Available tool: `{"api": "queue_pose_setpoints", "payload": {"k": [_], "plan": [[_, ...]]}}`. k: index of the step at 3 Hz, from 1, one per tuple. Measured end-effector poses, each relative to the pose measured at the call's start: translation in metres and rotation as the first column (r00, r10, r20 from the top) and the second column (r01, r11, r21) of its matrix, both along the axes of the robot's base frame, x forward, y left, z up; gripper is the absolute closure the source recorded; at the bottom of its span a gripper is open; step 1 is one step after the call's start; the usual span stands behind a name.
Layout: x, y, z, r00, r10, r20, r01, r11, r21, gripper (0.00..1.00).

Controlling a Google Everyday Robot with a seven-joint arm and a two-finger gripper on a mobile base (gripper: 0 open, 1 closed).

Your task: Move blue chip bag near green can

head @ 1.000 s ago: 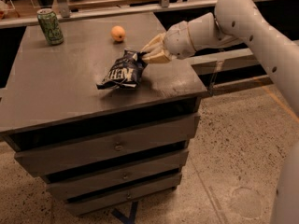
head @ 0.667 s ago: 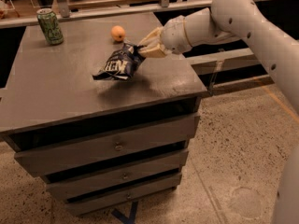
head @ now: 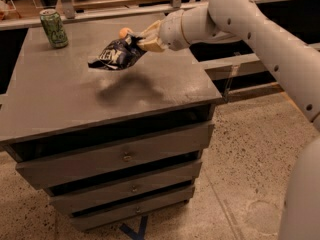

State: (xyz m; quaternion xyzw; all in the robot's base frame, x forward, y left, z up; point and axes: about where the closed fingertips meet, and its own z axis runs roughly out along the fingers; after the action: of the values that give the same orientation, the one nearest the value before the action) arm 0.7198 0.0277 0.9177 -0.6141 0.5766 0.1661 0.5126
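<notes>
— What's changing?
— The tool [head: 145,41], pinching the chip bag [head: 116,55], is now carrying it above the desk [head: 150,94] (shadow underneath), travelling left.
— And the can [head: 54,28]?
— Standing back-left; the gap is closing.

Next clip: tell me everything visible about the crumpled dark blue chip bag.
The crumpled dark navy-blue foil chip bag, with white lettering, hangs in the air above the grey cabinet top, casting a shadow beneath it. It is tilted, left end lowest, its right end pinched in the beige two-finger gripper, which is over the top's far middle. Nothing else touches it.
</notes>
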Motion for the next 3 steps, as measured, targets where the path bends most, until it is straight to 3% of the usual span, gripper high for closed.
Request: {"api": "queue_pose_setpoints", "payload": {"k": [2, 3], "plan": [[0.049, 0.038, -0.004, 0.9969, -0.069, 0.037, 0.07, 0.997, -0.013, 1.0], [0.066, 0.059, 0.003, 0.9959, -0.066, 0.062, 0.066, 0.998, -0.005, 1.0]]}}
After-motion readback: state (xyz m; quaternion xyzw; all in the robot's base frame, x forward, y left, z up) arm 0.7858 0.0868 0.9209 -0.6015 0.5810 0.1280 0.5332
